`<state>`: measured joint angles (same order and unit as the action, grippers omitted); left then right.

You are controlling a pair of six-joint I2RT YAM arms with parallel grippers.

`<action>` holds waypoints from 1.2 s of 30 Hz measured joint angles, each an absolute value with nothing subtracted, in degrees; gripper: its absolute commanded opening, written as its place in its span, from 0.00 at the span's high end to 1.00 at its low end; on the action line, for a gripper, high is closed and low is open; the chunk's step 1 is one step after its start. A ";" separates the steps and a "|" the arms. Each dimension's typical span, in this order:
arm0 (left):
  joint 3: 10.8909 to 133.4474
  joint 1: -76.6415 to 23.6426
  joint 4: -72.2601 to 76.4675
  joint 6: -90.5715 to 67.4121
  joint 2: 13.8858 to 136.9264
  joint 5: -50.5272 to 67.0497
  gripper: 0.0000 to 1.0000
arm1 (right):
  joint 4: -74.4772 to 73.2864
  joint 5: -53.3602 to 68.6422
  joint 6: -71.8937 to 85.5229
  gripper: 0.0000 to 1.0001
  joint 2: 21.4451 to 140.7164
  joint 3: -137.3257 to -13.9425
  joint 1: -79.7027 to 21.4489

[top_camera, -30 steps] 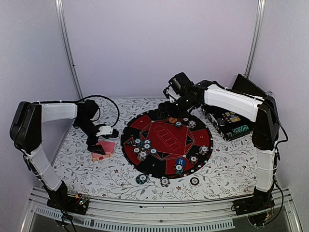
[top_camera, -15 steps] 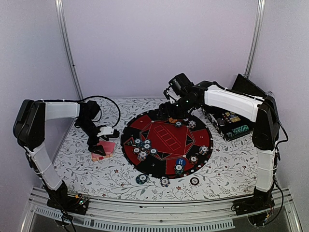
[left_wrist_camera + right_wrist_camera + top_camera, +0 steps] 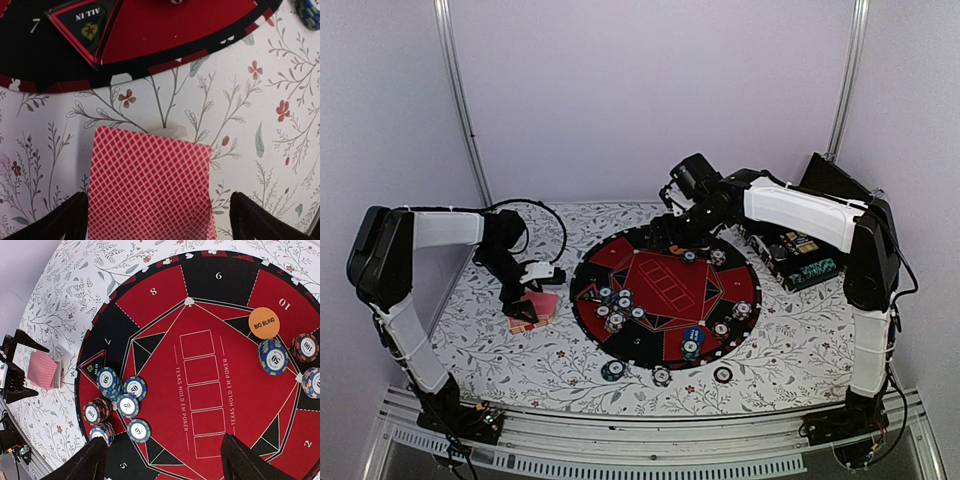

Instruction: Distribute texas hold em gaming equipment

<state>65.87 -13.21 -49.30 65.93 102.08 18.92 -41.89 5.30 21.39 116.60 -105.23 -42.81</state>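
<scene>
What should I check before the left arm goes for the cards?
1. Left gripper open: ok.
2. Cards between its fingers: ok, seen in the wrist view.
3. Cards off the mat, lying on the table: ok.
4. Gripper height above the cards: cannot tell.
5. Right gripper open, empty, over the mat and away from the cards: ok.

The playing cards (image 3: pixel 150 185) look smooth coated paper, the floral table cover (image 3: pixel 250 100) matt cloth, the poker chips (image 3: pixel 128 405) smooth plastic
</scene>
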 measured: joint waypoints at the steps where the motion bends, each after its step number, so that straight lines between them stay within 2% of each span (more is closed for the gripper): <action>1: 65.58 -13.17 -49.28 65.84 102.08 18.90 0.00 | -41.89 5.30 21.39 0.19 116.60 -105.19 -42.81; 22: 62.83 -12.19 -48.69 65.23 102.08 17.06 0.00 | -40.62 5.41 21.19 0.22 115.42 -102.87 -42.85; 29: 62.81 -12.10 -48.21 64.55 102.08 17.08 0.16 | -39.94 6.31 21.28 0.24 114.93 -101.84 -42.85; 31: 62.81 -12.10 -48.18 64.45 102.08 17.02 0.17 | -39.72 6.52 21.45 0.24 114.83 -101.36 -42.85; 33: 62.72 -12.10 -48.12 64.42 102.08 16.91 0.12 | -39.57 6.66 21.63 0.24 114.80 -101.12 -42.85; 34: 62.52 -12.10 -48.03 64.42 102.08 16.84 0.05 | -39.38 6.70 21.67 0.24 114.80 -101.01 -42.85; 35: 62.28 -12.10 -47.94 64.42 102.08 16.84 0.01 | -39.31 6.76 21.69 0.24 114.80 -100.95 -42.85; 36: 62.04 -12.10 -47.86 64.75 102.08 16.84 0.01 | -39.27 6.81 21.69 0.24 114.80 -100.92 -42.85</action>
